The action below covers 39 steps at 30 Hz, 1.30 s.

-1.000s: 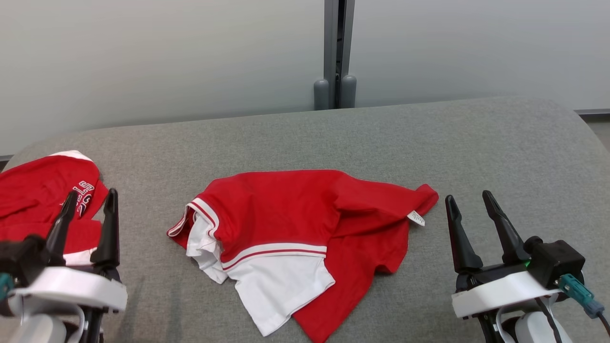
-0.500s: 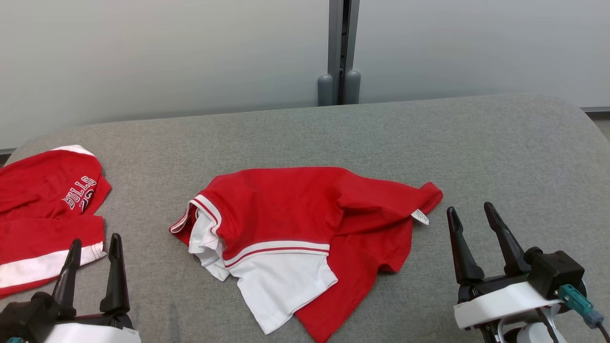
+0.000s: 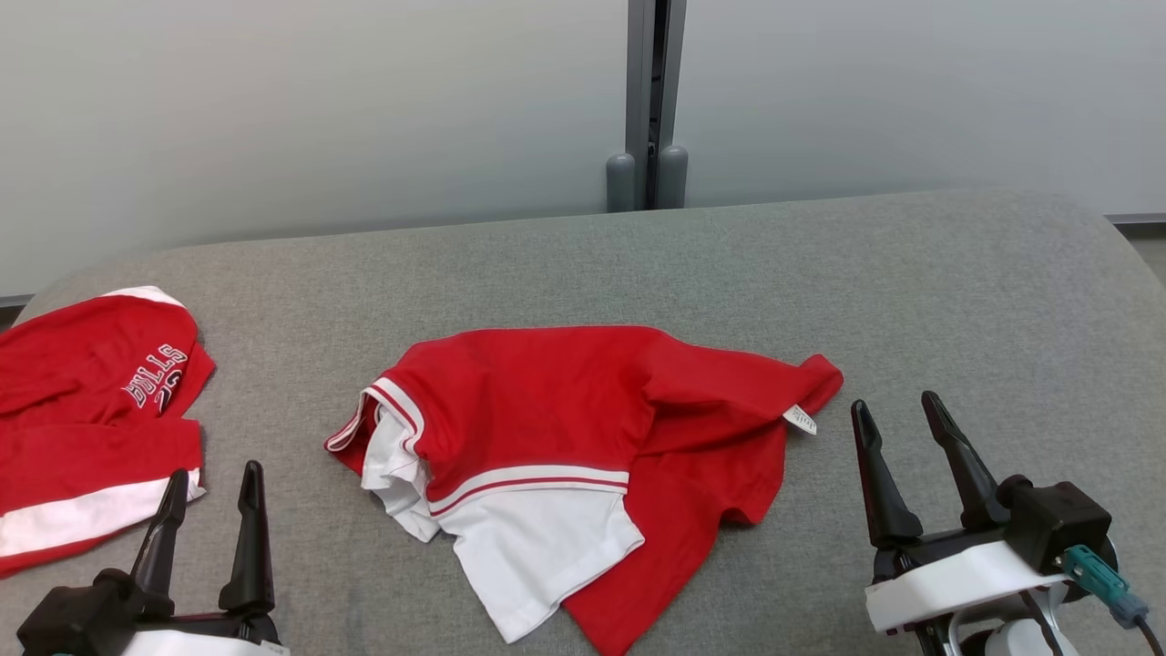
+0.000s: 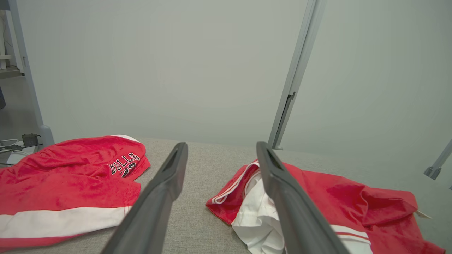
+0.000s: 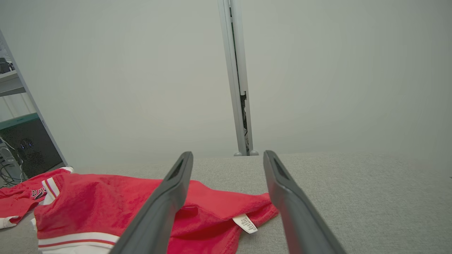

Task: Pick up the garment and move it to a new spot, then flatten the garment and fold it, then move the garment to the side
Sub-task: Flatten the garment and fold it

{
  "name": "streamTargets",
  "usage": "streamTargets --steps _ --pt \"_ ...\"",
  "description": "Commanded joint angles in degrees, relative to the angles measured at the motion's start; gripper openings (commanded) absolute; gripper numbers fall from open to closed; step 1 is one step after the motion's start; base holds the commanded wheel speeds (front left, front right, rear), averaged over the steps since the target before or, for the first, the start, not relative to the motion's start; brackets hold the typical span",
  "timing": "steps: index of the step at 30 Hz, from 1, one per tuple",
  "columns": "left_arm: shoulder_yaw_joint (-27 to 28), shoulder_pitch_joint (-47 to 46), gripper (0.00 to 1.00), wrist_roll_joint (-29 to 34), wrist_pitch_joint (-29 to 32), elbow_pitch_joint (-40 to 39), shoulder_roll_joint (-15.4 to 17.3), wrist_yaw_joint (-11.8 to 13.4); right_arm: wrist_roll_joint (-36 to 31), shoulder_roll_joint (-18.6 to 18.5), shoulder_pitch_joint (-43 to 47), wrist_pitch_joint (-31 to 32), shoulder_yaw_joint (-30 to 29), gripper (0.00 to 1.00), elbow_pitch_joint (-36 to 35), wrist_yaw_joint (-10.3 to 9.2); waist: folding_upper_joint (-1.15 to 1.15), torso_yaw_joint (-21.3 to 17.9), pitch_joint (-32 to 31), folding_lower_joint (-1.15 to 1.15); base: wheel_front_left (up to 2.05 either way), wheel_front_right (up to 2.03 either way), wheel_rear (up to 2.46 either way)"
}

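grey woven fabric covers the wide padded surface (image 3: 911,273), backed by a pale frosted wall panel (image 3: 319,118). a crumpled red and white cotton garment (image 3: 547,437) lies near the middle, its white-striped part bunched over itself and a small white care label (image 3: 799,419) showing at its right corner. it looks dropped loose, not yet flattened or folded. a second red garment with white lettering (image 3: 82,392) sits at the far left edge, probably parked out of the way. the left gripper (image 3: 216,470) stands at the near left, fingers spread and holding nothing, just beside that second garment's near corner. the right gripper (image 3: 894,401) is likewise spread and empty, just beside the labelled corner. the crumpled garment lies between both grippers, touching neither.
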Motion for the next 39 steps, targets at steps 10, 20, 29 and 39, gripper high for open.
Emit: streamTargets --steps 10,20,29,39 --pt "-1.9 -0.4 1.0 -0.4 2.2 0.7 -0.7 -1.8 0.2 -0.4 0.2 -0.3 -0.3 1.0 0.6 0.09 0.0 0.1 -0.2 0.0 0.0 0.0 0.0" --pt "-7.7 -2.8 1.0 -5.4 16.9 2.5 0.1 -5.3 0.6 -0.4 -1.7 -0.3 0.2 1.0 0.4 0.09 0.0 -1.0 1.9 0.0 0.0 0.0 0.0" --pt "-13.8 -5.7 1.0 -11.4 28.2 9.8 0.5 -7.5 0.9 -0.4 -3.0 -0.3 0.5 1.0 0.1 0.09 0.0 -3.6 3.6 0.0 0.0 0.0 0.0" --pt "-17.2 -7.8 1.0 -17.5 33.3 15.9 -1.0 -8.0 1.1 -0.4 -3.6 -0.3 0.6 1.0 -0.5 0.09 0.0 -4.6 5.1 0.0 0.0 0.0 0.0"
